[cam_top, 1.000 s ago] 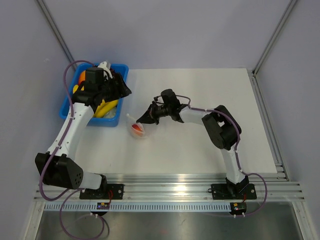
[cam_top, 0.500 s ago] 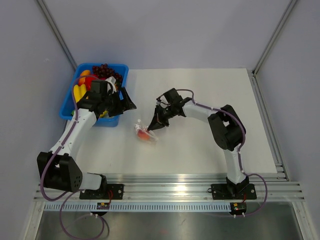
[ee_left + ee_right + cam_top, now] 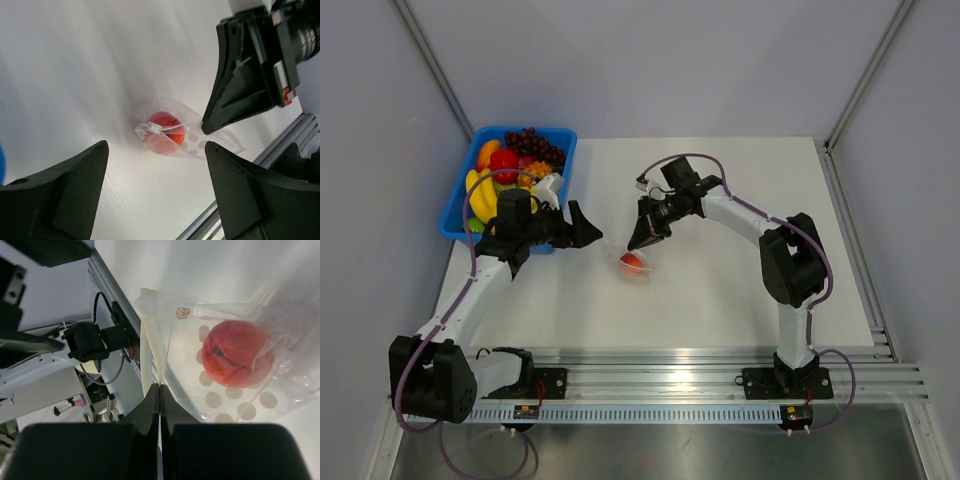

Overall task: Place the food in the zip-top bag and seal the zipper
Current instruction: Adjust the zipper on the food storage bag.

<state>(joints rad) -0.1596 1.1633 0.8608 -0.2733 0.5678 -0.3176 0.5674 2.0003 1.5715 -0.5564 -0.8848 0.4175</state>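
The right gripper (image 3: 159,388) is clenched on the zip-top bag (image 3: 190,365) beside the zipper (image 3: 150,335), with the food (image 3: 237,354) lying inside. Overhead, the left gripper (image 3: 584,228), released, has left the blue bin (image 3: 569,150) and is facing the bag.

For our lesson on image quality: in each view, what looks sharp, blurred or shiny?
Top view: even light, faint shadows on the table. Left wrist view: peach sharp, own fingers soft. Right wrist view: bag glints, right tool blurred.
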